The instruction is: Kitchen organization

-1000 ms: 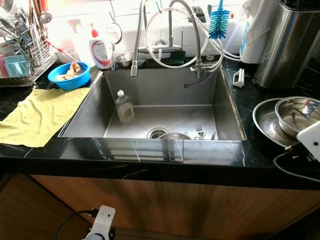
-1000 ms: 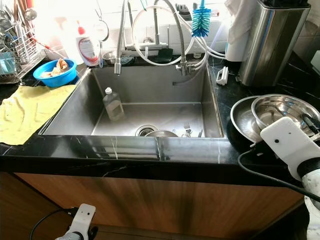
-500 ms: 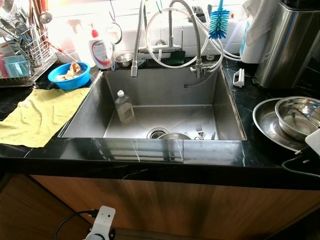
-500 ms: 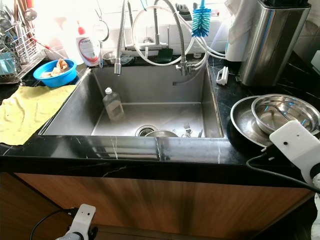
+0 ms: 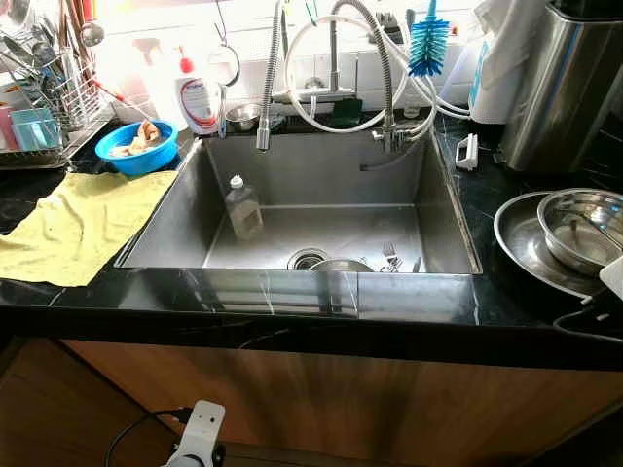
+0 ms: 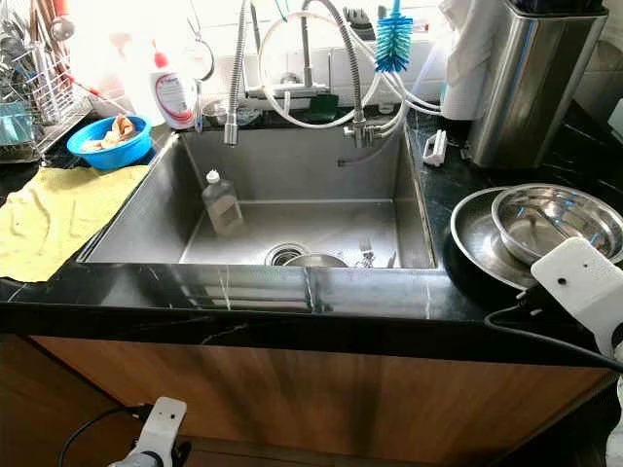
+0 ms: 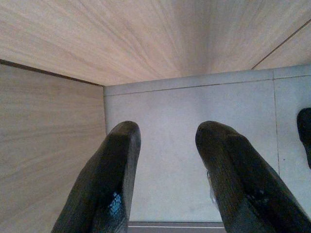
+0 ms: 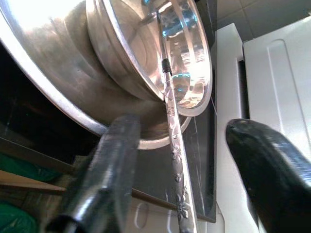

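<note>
1. Where the wooden cabinet front (image 5: 321,389) drops below the counter, left gripper (image 7: 167,141) hanging idle at near left, fingers (image 7: 112,179) spread apart, pointed at pale floor tiles (image 7: 194,145) beside wood panelling.
2. At near right, right gripper (image 8: 180,170) beside the counter's edge, fingers (image 8: 109,170) spread wide, closed on nothing; between them in the wrist view, the patterned metal handle of a utensil (image 8: 175,160) running out of the steel bowl (image 6: 555,222); whether any finger touches that handle cannot be told.
3. On the black counter (image 5: 292,316) at right, that steel bowl nested in a wider steel basin (image 6: 477,238), just beyond the right arm's white wrist housing (image 6: 582,284).
4. At near left on the counter, a yellow cloth (image 5: 73,224), spread flat and rumpled.
5. In the middle, a steel sink (image 5: 195,209); on its floor, a clear bottle (image 5: 241,206) standing upright toward the left, a drain (image 5: 307,259), a small steel dish (image 5: 338,265) by the near wall, and forks (image 5: 389,257) to its right.
6. Farther back at left, a blue bowl (image 5: 141,146) with food scraps, a wire dish rack (image 5: 44,97) with utensils, and a white dish-soap bottle (image 5: 198,97).
7. Behind the sink, a spring-neck faucet (image 5: 375,58) with white hoses, and a blue bottle brush (image 5: 426,44) hanging.
8. At far right, a tall steel appliance (image 5: 560,88).
</note>
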Tool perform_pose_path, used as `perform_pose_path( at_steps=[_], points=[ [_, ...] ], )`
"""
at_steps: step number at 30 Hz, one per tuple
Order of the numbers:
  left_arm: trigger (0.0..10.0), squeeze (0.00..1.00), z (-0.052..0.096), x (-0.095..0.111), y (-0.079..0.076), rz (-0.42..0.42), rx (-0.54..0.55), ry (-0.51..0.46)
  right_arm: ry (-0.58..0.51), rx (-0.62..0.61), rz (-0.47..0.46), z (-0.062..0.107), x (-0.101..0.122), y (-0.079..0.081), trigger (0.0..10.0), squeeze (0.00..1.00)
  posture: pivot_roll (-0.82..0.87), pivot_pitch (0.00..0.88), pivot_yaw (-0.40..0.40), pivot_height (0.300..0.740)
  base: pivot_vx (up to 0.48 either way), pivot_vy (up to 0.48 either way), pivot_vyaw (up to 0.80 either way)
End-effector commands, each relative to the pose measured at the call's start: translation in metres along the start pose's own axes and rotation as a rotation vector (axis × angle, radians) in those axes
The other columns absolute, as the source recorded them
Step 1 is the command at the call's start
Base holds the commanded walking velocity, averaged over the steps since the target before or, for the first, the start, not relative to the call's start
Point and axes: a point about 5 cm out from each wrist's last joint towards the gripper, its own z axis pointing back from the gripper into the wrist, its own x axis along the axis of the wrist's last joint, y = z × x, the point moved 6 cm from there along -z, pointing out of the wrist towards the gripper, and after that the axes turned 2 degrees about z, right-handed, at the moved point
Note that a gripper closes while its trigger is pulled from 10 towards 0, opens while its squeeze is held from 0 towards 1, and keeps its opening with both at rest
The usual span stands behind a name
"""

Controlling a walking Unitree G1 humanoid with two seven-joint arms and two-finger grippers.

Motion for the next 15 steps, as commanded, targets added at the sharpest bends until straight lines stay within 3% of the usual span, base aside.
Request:
perform_pose_path(
  at_steps=[1,15],
  points=[
    [10.0,0.0,0.0006,-0.0028,0.0035,-0.023,0.005,0.006,-0.022,-0.009,0.016,0.0031,0.0061,-0.0012,0.0,0.0,-0.25,0.0,0.087,0.74,0.0,0.0,0.0],
    [10.0,0.0,0.0008,-0.0041,0.0027,-0.025,-0.001,0.012,-0.02,-0.024,0.015,0.0033,0.0064,-0.0022,0.0,0.0,-0.25,0.0,0.091,0.74,0.0,0.0,0.0]
  ],
)
